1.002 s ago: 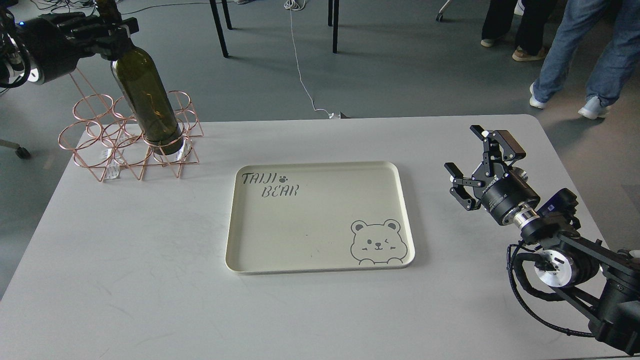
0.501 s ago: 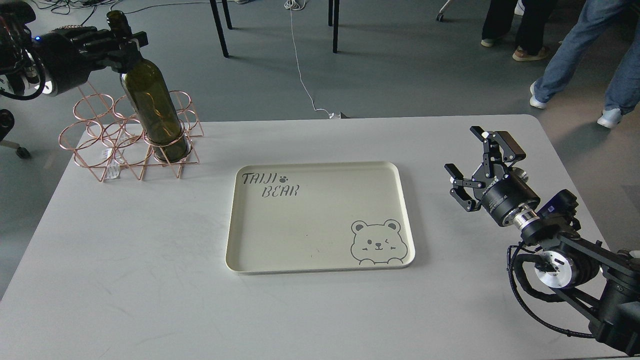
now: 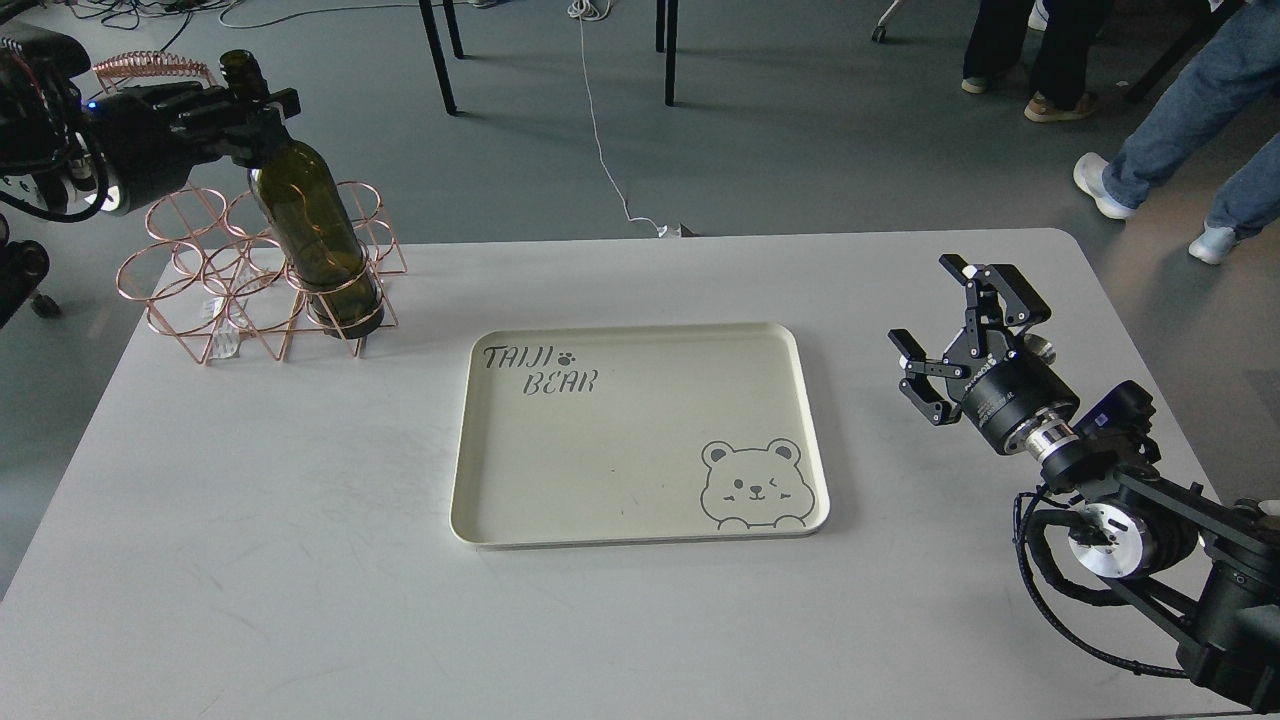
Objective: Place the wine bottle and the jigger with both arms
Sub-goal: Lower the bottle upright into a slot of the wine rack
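The wine bottle (image 3: 315, 235) is seated in the front-right ring of the copper wire rack (image 3: 200, 285) at the far-left corner of the bench (image 3: 250, 520), its long axis tilted, neck leaning left. The neck is clamped by the left end effector (image 3: 255, 105). The right end effector (image 3: 950, 335), spread wide and empty, is held near the right edge, well apart; the jigger is partly seen behind it.

A cream tray (image 3: 640, 500) lies at the middle of the frame on a white table (image 3: 300, 560), printed with "TAIJI BEAR" at its upper left and a bear face (image 3: 752, 485) at its lower right. A copper wire rack (image 3: 200, 290) stands at the upper left. On the grey floor beyond, a white cable (image 3: 600, 130) trails at top centre, with people's legs (image 3: 1150, 100) at upper right.
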